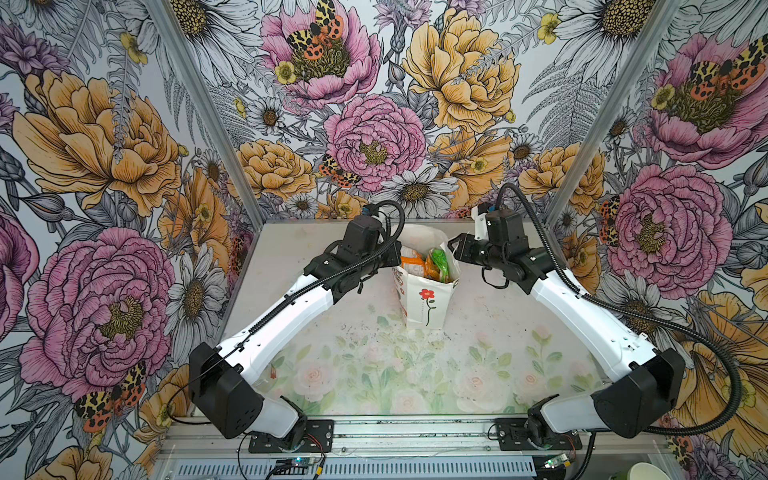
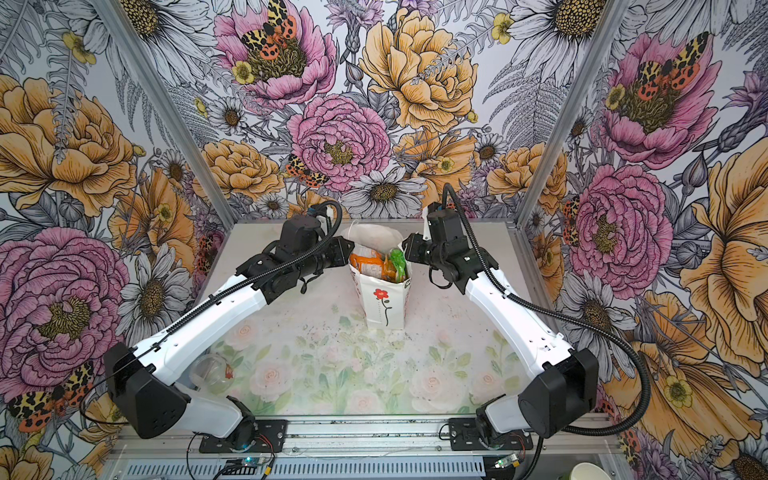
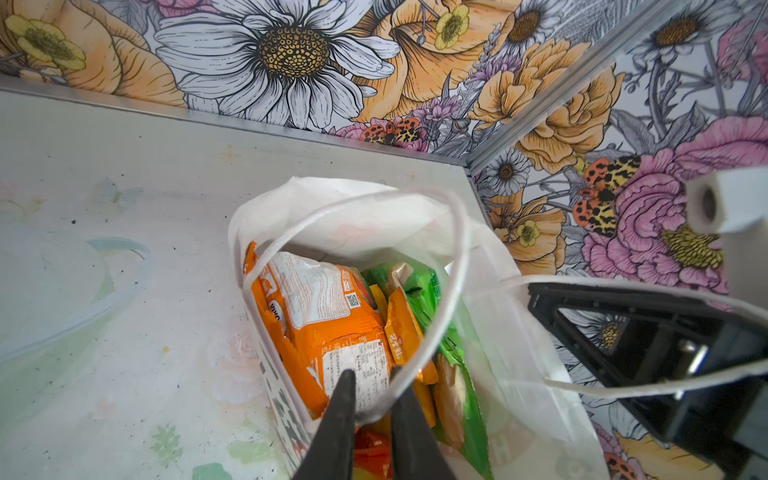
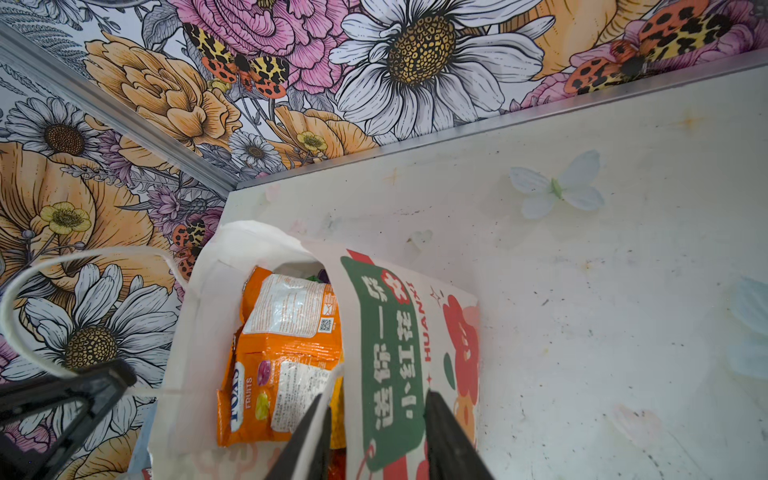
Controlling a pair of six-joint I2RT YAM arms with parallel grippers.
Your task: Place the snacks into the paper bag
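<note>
Snacks (image 3: 320, 320), orange and green packets among them, sit inside the white paper bag (image 1: 424, 305), which stands upright toward the back of the bench (image 1: 365, 357) between both arms. Left fingers (image 3: 338, 419) are slightly parted with the bag's cord handle (image 3: 462, 257) lying loose between them. Right fingers (image 4: 446, 436) are partly open at the bag's printed side, clasping nothing.

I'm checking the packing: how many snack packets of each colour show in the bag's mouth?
Orange-white packet: 1
Yellow-orange packet: 1
Green packet: 1
Red packet: 1
Total: 4 in clear sight; more may lie beneath.
</note>
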